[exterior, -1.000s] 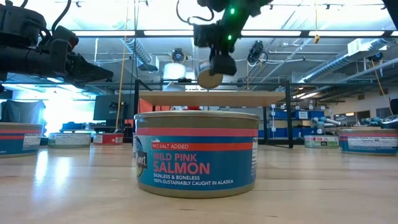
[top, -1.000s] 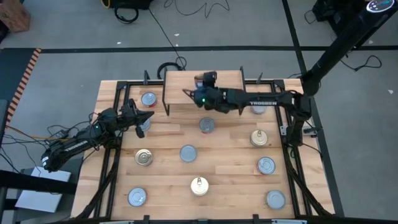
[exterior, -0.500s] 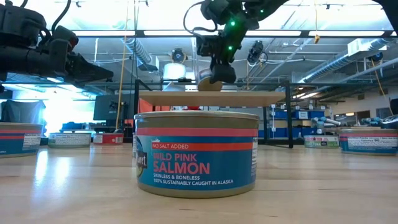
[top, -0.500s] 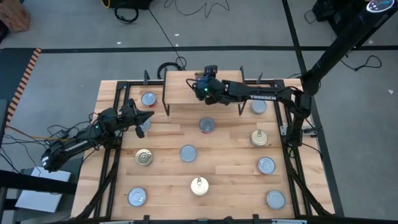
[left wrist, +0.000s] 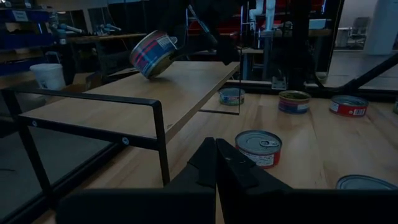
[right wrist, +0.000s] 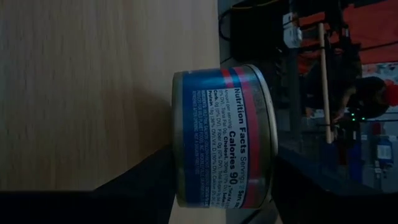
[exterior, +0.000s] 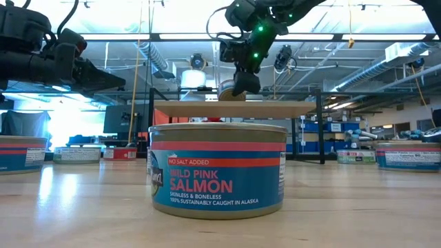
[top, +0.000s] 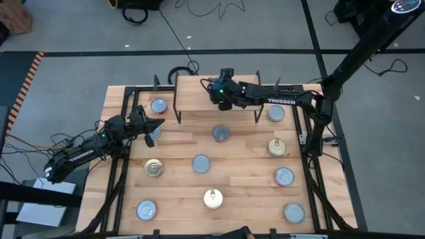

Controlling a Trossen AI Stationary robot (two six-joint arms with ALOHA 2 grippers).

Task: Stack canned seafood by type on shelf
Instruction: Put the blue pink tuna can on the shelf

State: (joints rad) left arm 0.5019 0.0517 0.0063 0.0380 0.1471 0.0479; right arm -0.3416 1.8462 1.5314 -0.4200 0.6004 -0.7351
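I have my right gripper over the shelf, at the upper middle of the high view, with a can between its fingers. In the left wrist view, upper left of the frame, that can is tilted, its lower edge at the board and the rest lifted off it. My judgement is that I am setting it down at an angle so one edge lands first and the can can settle flat. The right wrist view shows the can on its side in the frame's middle, my dark fingers flanking it at the bottom; they sit close against it, but I cannot tell whether they are gripping or have just let go.

The can is a short round tin with a silver rim and a blue label crossed by red bands, with a nutrition panel facing the right wrist camera. It looks like the same kind as the salmon can filling the centre of the low view.

My left gripper waits at the left of the high view, fingers closed on nothing, just beside a can on the table. Other cans lie scattered across the slats below the shelf.
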